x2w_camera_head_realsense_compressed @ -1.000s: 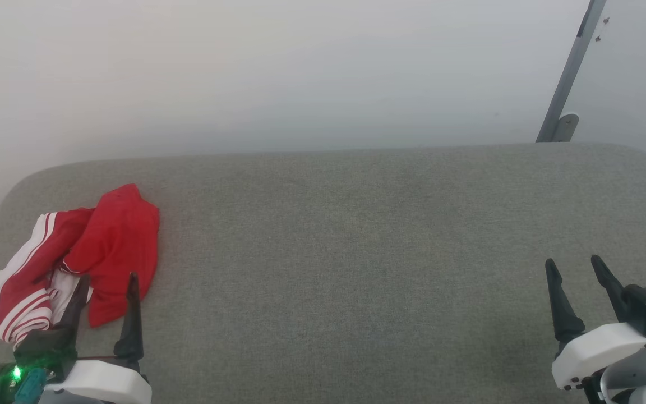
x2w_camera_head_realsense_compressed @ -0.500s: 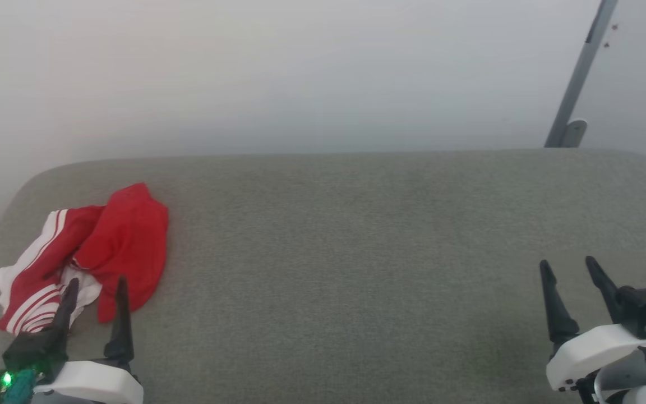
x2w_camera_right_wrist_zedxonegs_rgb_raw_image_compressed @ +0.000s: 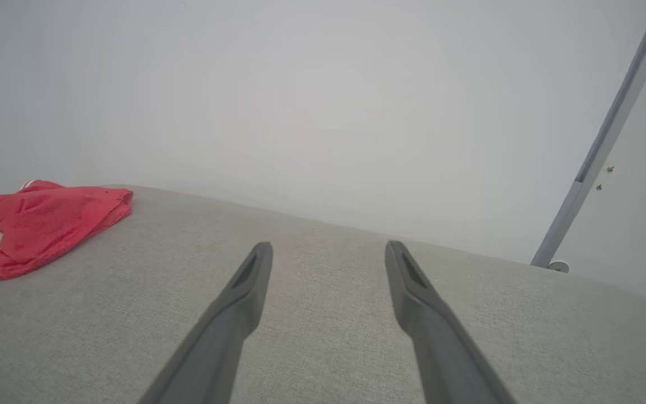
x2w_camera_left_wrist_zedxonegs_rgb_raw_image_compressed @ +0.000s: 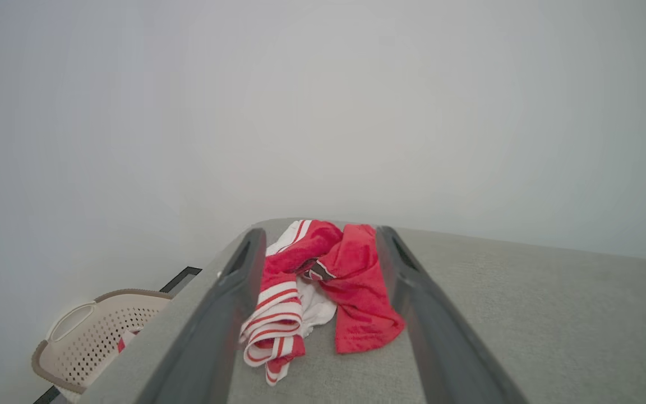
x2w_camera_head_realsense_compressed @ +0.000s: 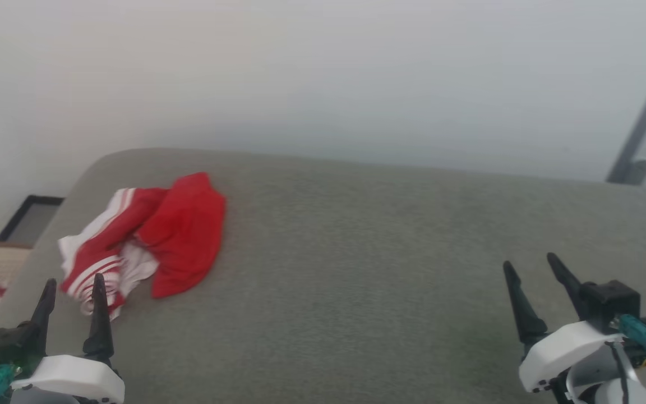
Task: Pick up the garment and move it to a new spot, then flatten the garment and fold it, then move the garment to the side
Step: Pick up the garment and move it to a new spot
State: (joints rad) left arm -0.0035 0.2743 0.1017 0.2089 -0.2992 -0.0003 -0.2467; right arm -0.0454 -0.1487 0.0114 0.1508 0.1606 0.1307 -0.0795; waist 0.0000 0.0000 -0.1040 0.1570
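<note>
Left end effector (x2w_camera_head_realsense_compressed: 74, 279): two long dark tapered fingers (x2w_camera_head_realsense_compressed: 99, 314), positioned at 7 o'clock in the head view. Fingers are spread wide, point toward 12 o'clock and hold nothing. Right end effector (x2w_camera_head_realsense_compressed: 529, 260): identical build, positioned at 4 o'clock. Fingers are spread wide, tilted toward 11 o'clock and hold nothing.

Grey fabric-covered surface (x2w_camera_head_realsense_compressed: 356, 252) w/ rounded corners is stretching L to R across the foreground. A plain pale wall (x2w_camera_head_realsense_compressed: 300, 73) is rising right behind it, soft even light falling over both. At far R a grey metal pole (x2w_camera_head_realsense_compressed: 645, 120) is slanting up the wall, its small foot sitting just behind the surface's back edge. A beige perforated basket (x2w_camera_left_wrist_zedxonegs_rgb_raw_image_compressed: 98, 336) is sitting low beside the L end, a bit of red-and-white cloth (x2w_camera_left_wrist_zedxonegs_rgb_raw_image_compressed: 124, 339) showing inside. A dark strip (x2w_camera_head_realsense_compressed: 28, 216) is running along the wall base nr it.
</note>
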